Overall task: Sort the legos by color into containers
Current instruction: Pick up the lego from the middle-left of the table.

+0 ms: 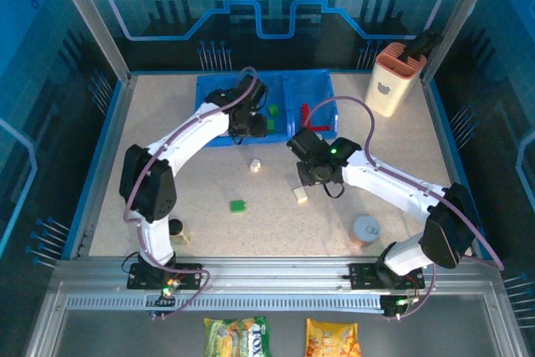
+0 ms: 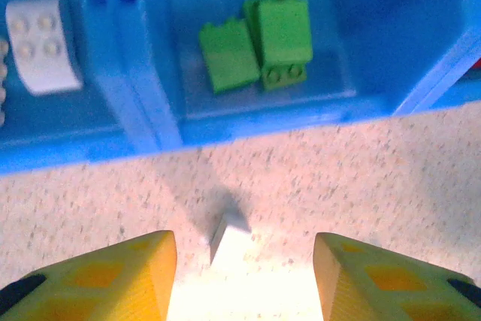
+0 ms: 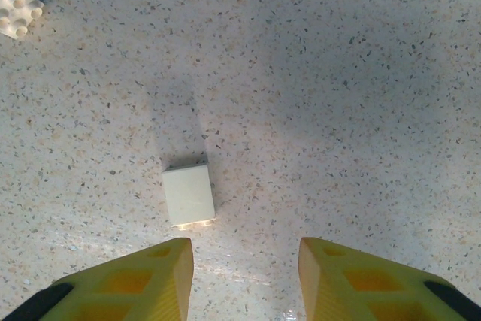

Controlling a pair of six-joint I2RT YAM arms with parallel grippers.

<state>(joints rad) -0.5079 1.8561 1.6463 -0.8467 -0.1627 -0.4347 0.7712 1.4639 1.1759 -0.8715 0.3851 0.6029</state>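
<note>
Top view: the blue tray [image 1: 211,114] lies at upper centre of the frame, with three compartments side by side. Red bricks [image 1: 306,112] sit in the right compartment, green bricks [image 2: 259,43] in the middle and white bricks [image 2: 41,43] in the left. Each compartment holds one colour, so the sorting rule is readable from the tray.

Loose on the table [image 1: 393,156] are a loose white brick [image 1: 256,165] at mid-frame, a cream brick [image 3: 188,195] just right of it and lower, and a loose green brick [image 1: 238,206] at lower centre.

Left end effector [image 2: 242,249]: the fingers stand moderately apart with nothing between them. It hangs over the table just short of the tray's near wall, facing the green compartment. A pale, washed-out shape lies below the gap. It may be a brick, but that cannot be told.

Right end effector [image 3: 242,249]: the gap is narrow to medium and empty. It points down at the table, apparently lining up on the cream brick. The brick lies left of the gap's centre, just above the left fingertip and not touching it.

Judgement: the sort is partly done. The right arm likely needs a small shift left before it descends, and the cream brick belongs with the white ones in the left compartment.
</note>
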